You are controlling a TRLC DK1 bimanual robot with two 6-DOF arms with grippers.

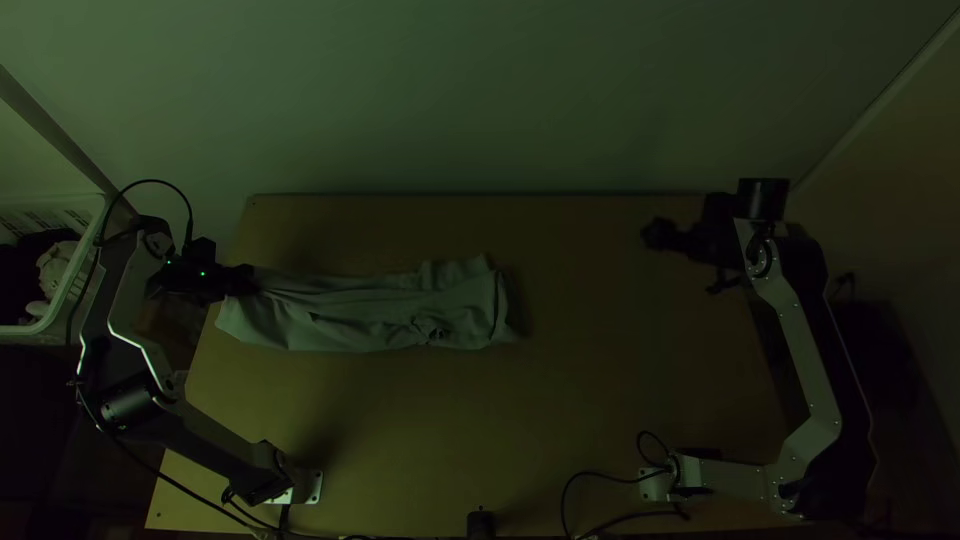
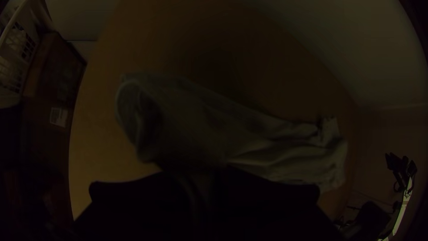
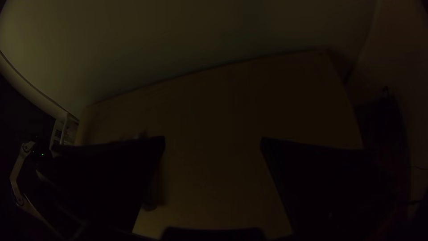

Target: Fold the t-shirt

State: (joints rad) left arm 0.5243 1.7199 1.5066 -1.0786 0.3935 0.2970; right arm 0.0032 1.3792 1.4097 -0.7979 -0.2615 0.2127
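One long, narrow strip is what the t-shirt [image 1: 370, 310] makes at this moment, lying lengthwise across the left part of the table [image 1: 600, 400], nearer its far edge than its near one. By its shape I judge that the lengthwise folding is largely done, though in this dim light I can't count the layers. The strip isn't neat: ridges run along it, the cloth is rumpled toward its right end, and a corner juts out there.

What seems left is the crosswise part — bringing one end over toward the other to make a compact bundle — and then some smoothing. None of that shows as done; the strip lies at full length.

At the strip's left end, the left gripper [image 1: 248, 283] has a pinch of cloth between its fingers, close to the table's left side. In the left wrist view the cloth beside that grip gapes in a loose, rounded opening, so that end may need flattening. The hold could serve either for straightening the strip or for starting the next fold.

The right gripper [image 3: 213, 138] is wide apart with nothing between its fingers, well away from the shirt, over the table's far right part. Beyond the table's left side is a pale basket [image 1: 20, 334] with things inside.
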